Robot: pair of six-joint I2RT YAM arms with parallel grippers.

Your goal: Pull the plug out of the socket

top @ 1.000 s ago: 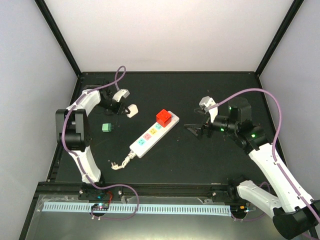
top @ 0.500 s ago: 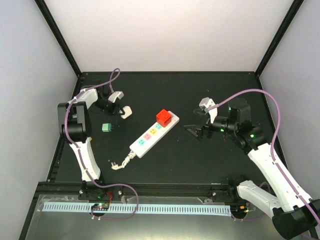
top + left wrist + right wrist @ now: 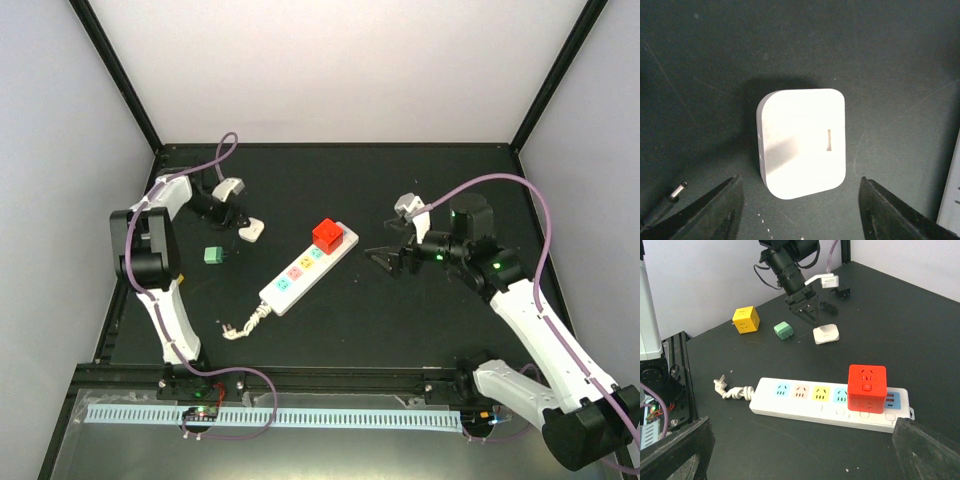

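Observation:
The socket (image 3: 300,270) is a long white strip lying diagonally mid-table, and its coloured faces show in the right wrist view (image 3: 805,402). A red cube plug (image 3: 327,235) (image 3: 867,388) sits plugged into its far end. A flat white plug (image 3: 251,229) (image 3: 802,142) lies loose on the mat left of the strip. Just above it hangs my left gripper (image 3: 236,215) (image 3: 800,210), open and holding nothing, its fingers (image 3: 715,210) clear of the plug. My right gripper (image 3: 385,258) (image 3: 800,455) is wide open to the right of the strip, facing it, with nothing between its fingers.
A small green plug (image 3: 213,256) (image 3: 783,330) lies left of the strip. A yellow cube (image 3: 746,320) sits near the left edge. The strip's short knotted cord (image 3: 240,325) trails toward the front. Black frame posts and pale walls enclose the mat.
My left gripper has opened and let go of the white plug, which now lies flat on the mat. The right arm has shifted slightly left.

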